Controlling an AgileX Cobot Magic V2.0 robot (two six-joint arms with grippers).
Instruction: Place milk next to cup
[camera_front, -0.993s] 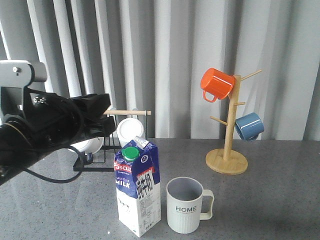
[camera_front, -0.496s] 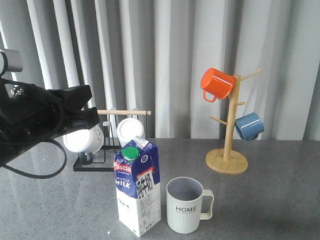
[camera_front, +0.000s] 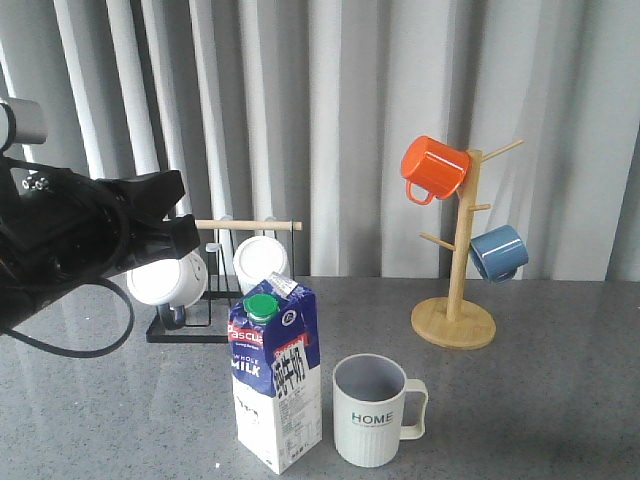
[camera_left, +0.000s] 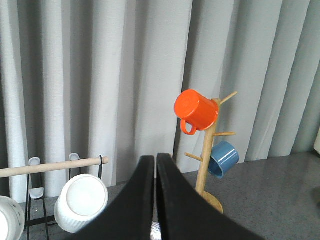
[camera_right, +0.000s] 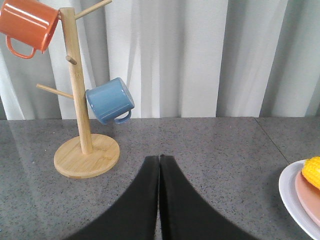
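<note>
The milk (camera_front: 276, 375), a tall blue-and-white carton with a green cap, stands upright at the front of the grey table. The cup (camera_front: 372, 410), a pale ribbed mug marked "HOME", stands just right of it with a small gap, handle to the right. My left gripper (camera_front: 183, 215) is raised at the far left, above and left of the milk; in the left wrist view (camera_left: 155, 158) its jaws are shut and empty. My right gripper (camera_right: 159, 158) is shut and empty over bare table; it is out of the front view.
A wooden mug tree (camera_front: 455, 300) with an orange mug (camera_front: 434, 167) and a blue mug (camera_front: 498, 252) stands at the back right. A black rack (camera_front: 200, 305) with white mugs (camera_front: 166, 280) stands behind the milk. A plate (camera_right: 300, 197) with corn lies beside my right gripper.
My left arm has drawn back to the left and up, away from the milk, uncovering the white mug on the rack. Over the last half second only my left arm moved, slowly.
</note>
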